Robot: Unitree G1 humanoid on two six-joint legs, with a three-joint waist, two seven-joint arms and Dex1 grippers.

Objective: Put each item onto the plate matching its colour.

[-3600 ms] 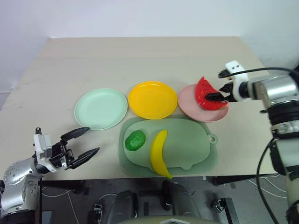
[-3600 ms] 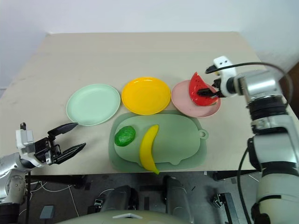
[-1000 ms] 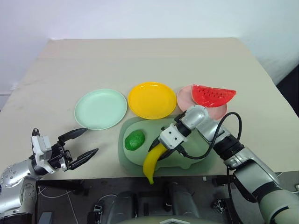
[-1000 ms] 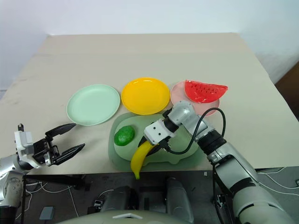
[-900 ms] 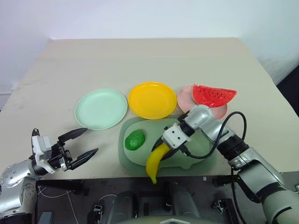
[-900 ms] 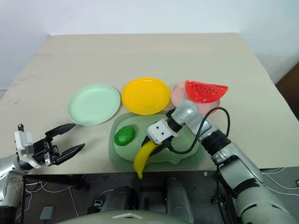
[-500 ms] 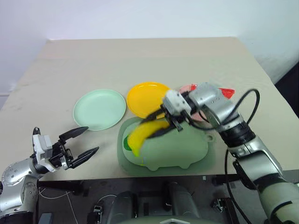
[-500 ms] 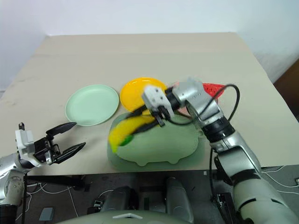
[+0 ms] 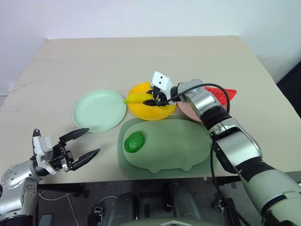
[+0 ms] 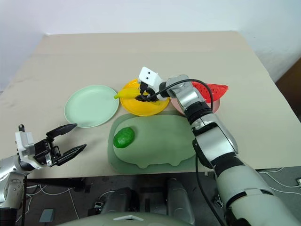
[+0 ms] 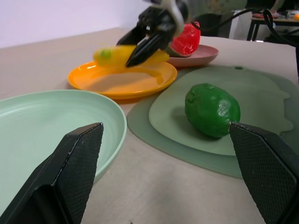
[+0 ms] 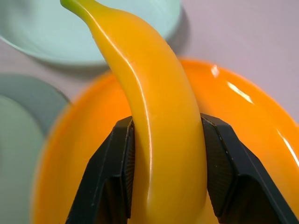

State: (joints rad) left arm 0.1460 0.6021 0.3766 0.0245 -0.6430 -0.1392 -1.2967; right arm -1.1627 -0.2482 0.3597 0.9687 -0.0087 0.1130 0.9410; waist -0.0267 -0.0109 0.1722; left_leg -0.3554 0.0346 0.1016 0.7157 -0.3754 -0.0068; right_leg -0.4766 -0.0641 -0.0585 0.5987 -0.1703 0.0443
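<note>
Your right gripper (image 9: pixel 153 100) is clamped on the banana (image 9: pixel 138 98), which lies crosswise over the yellow plate (image 9: pixel 162 113) at frame centre, its tip pointing left past the rim. A second ago it hung over the green mat (image 9: pixel 178 141). Your left gripper (image 9: pixel 81 146), fingers apart, waits lower left.

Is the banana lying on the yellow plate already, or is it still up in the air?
In the air. The right gripper holds the banana clamped above the yellow plate; the left wrist view shows a gap beneath it.
</note>
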